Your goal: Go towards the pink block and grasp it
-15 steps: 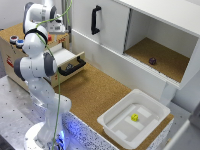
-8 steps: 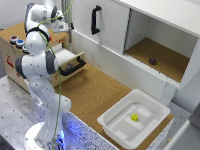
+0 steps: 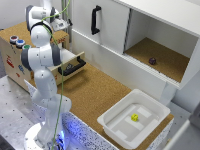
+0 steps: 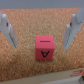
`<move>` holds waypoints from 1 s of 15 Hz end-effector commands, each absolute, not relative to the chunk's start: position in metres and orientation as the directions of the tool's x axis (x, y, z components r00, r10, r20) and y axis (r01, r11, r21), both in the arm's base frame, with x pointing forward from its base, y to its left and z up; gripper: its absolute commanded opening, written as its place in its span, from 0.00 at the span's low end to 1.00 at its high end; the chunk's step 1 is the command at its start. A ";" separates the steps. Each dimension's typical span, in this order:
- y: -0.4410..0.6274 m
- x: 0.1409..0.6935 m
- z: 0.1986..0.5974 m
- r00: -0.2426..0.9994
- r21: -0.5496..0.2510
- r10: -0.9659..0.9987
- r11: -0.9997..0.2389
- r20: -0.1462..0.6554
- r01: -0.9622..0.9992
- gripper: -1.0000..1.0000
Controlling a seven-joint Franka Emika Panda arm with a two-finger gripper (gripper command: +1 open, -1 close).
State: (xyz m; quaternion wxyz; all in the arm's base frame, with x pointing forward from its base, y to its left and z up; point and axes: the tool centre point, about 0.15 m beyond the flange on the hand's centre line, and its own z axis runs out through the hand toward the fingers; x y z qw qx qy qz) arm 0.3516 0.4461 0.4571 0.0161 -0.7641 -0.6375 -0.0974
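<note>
**A:** Start with the exterior view. What worries you?

**B:** My arm (image 3: 42, 55) reaches up to the top of the wooden cabinet (image 3: 12, 62) at the exterior view's left, and my tool (image 3: 64, 23) is tucked behind my own links, so from here I cannot tell how its fingers stand, and the pink block is not visible at all. If I drift sideways I could knock the round coloured buttons (image 3: 17, 41) near the cabinet's front edge.

**A:** And the containers?

**B:** The white bin (image 3: 112, 122) at the near end of the cork worktop (image 3: 95, 92) holds the small yellow block (image 3: 134, 117). The open cupboard compartment (image 3: 167, 62) at the exterior view's right holds the dark purple block (image 3: 152, 61). A drawer (image 3: 70, 65) stands pulled out of the wooden cabinet; I cannot make out what lies in it. None of these holds my target.

**A:** Now the wrist view.

**B:** Here the pink block (image 4: 45, 48) sits on a cork surface, between my two fingers (image 4: 75, 27), which stand well apart with clear cork on each side of it. My tool (image 4: 40, 31) holds nothing.

**A:** So what could fail?

**B:** The block looks square to the line of my fingers. I judge that closing off-centre could spin it or push it away. Descending too little risks a grip on the top edge only, so it slips out; descending too far drives my fingertips into the cork.
</note>
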 end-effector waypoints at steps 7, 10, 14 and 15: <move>0.477 0.377 0.431 0.150 0.019 0.989 -0.151 0.012 0.988 1.00; 0.482 0.384 0.430 0.128 0.028 0.992 -0.128 -0.005 0.991 0.00; 0.481 0.386 0.435 0.092 0.043 0.995 -0.090 -0.044 0.995 0.00; 0.479 0.385 0.436 0.089 0.045 0.995 -0.087 -0.050 0.995 0.00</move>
